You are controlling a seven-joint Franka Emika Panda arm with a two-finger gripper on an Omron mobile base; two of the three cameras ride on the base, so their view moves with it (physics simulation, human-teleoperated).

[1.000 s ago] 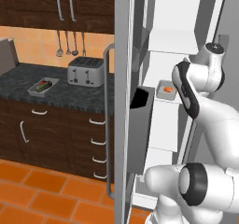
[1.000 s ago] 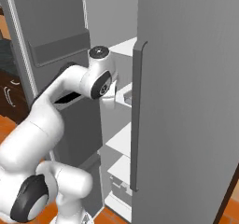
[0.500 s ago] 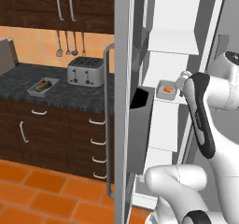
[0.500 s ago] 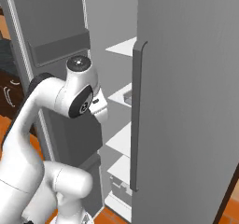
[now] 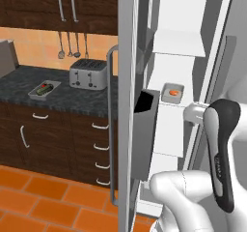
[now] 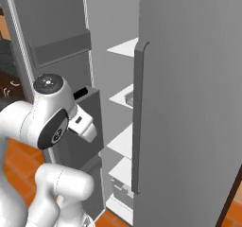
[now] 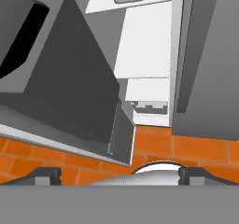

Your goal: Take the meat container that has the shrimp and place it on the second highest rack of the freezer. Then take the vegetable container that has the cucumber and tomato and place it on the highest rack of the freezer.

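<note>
The meat container [image 5: 172,92], with the shrimp [image 5: 173,94] in it, sits on a white rack inside the open freezer [image 5: 166,42]; one rack shows above it. The claw [image 7: 119,174] points down toward the floor, its tips spread wide and empty. The vegetable container [image 5: 44,89] lies on the dark worktop [image 5: 29,83], left of the toaster [image 5: 88,74], well apart from the arm.

Judgement: the first placement looks done; the vegetable container is next. Recommended: swing the arm clear of the dark door bin [image 5: 144,129], approach the container from above, close across its short sides and carry it level.
</note>
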